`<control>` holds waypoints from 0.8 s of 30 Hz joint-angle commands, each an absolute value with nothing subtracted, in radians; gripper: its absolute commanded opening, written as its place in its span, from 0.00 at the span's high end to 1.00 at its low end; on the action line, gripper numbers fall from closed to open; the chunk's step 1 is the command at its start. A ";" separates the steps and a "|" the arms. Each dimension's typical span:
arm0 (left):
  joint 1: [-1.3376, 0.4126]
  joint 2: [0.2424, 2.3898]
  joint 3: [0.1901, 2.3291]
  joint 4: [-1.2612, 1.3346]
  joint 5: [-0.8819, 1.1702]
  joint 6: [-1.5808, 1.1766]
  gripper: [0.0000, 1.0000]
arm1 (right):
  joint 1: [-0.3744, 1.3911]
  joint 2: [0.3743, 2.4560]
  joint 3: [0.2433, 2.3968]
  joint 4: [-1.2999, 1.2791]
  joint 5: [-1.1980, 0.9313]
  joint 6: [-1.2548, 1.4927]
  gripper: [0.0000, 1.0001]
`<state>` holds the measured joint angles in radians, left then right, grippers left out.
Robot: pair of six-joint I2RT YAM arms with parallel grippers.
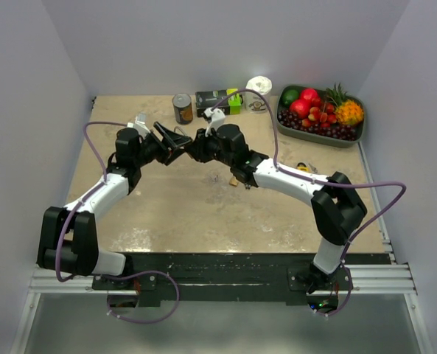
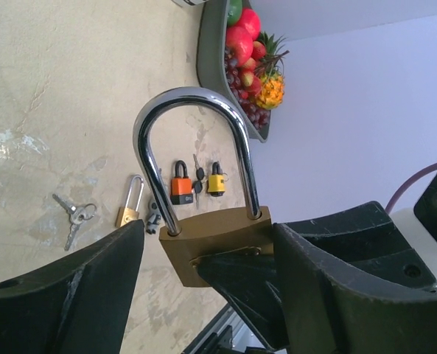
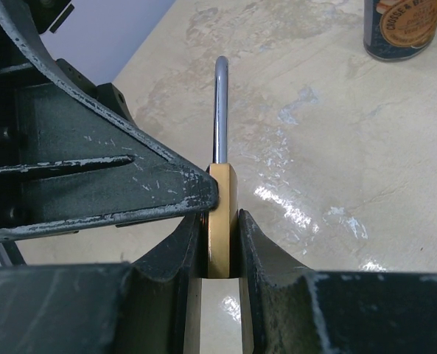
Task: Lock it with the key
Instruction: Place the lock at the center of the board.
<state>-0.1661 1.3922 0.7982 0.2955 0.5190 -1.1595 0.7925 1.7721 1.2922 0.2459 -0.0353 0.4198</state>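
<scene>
Right hand (image 3: 219, 225) pinches the brass padlock (image 3: 221, 193) by its two flat faces, over the middle of the bench (image 1: 181, 214). The left hand (image 2: 207, 230) is spread wide around it, one fingertip (image 2: 292, 251) against the body's edge. The bench is mottled beige stone with glossy patches (pale lilac walls close it in). The lock's long axis runs across the right fingers, with the shackle (image 2: 192, 99) sticking out sideways to them. The body is dull gold, and the chrome shackle is tall with both legs seated. Farther off lie keys (image 2: 74, 216) and small padlocks (image 2: 181, 188).
</scene>
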 commanded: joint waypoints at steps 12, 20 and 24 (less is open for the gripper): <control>-0.173 1.410 0.810 0.333 0.515 -1.169 0.31 | 0.816 1.703 1.336 0.341 -0.017 0.443 1.00; -0.173 1.417 0.804 0.319 0.517 -1.148 0.90 | 0.818 1.695 1.324 0.330 -0.020 0.440 0.89; -0.173 1.419 0.840 0.221 0.505 -1.062 1.00 | 0.816 1.663 1.286 0.296 -0.025 0.402 0.48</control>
